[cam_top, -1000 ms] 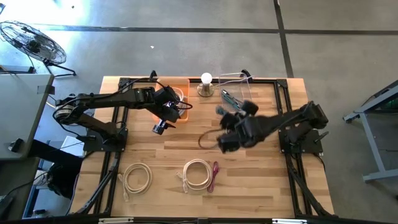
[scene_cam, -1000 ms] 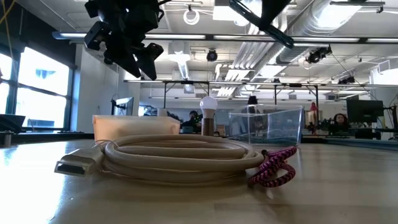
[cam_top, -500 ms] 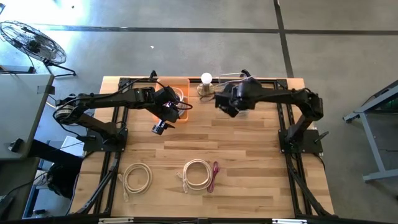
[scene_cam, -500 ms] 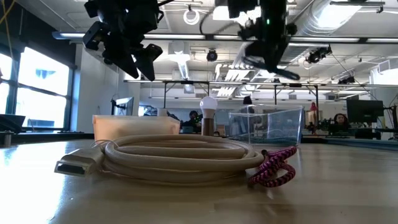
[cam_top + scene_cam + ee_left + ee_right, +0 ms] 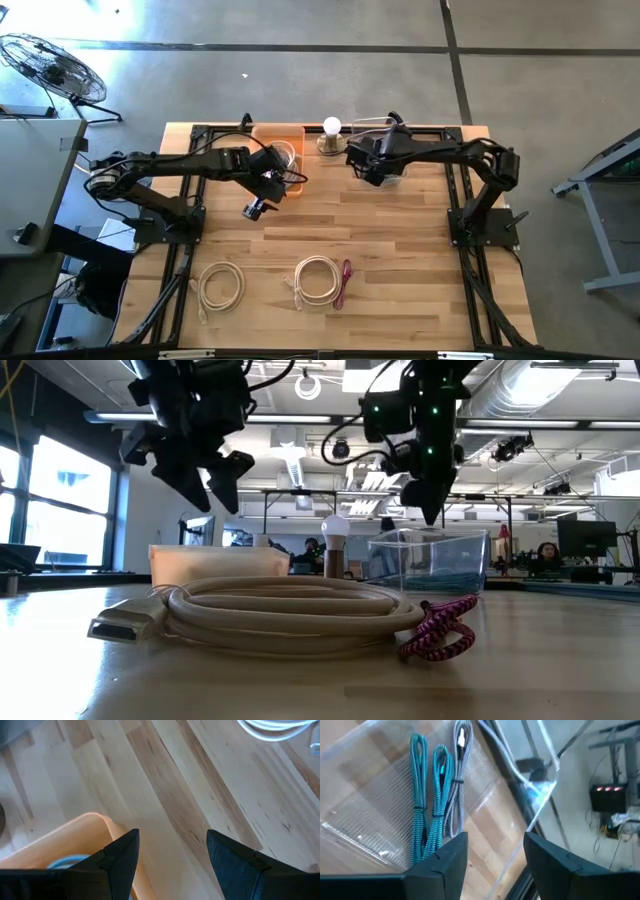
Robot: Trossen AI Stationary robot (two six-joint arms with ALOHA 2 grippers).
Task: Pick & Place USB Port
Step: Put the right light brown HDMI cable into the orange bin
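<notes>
Claw status first: the right claw [image 5: 366, 166] hovers over the clear bin [image 5: 392, 140] at the upper centre-right of the high view, its fingers [image 5: 440, 865] spread apart with nothing between them. Read this as a released state directly above the drop point. You can confirm in the right wrist view that bundled cables [image 5: 437, 795], two teal and one grey, lie on the floor of the clear bin just beyond the fingers.

Note the left claw [image 5: 256, 208] next. It hangs beside the orange bin [image 5: 285, 150] in the upper centre of the high view, above the bare table [image 5: 400, 260]. Its fingers [image 5: 120, 857] stand apart and hold nothing.

Assess progress as follows:
- Done: several cables rest in the clear bin, and a pale blue item shows inside the orange bin, too little of it visible to identify.
- Left: a white coiled cable [image 5: 221, 284] sits at the lower left of the table, and a cream coiled cable [image 5: 317, 278] with a small magenta cable [image 5: 344, 282] touching it lies near the lower centre. None of these three is in a bin.

Treat the task as partly complete. You should expect a further reach toward the lower table cables as the likely next step.
</notes>
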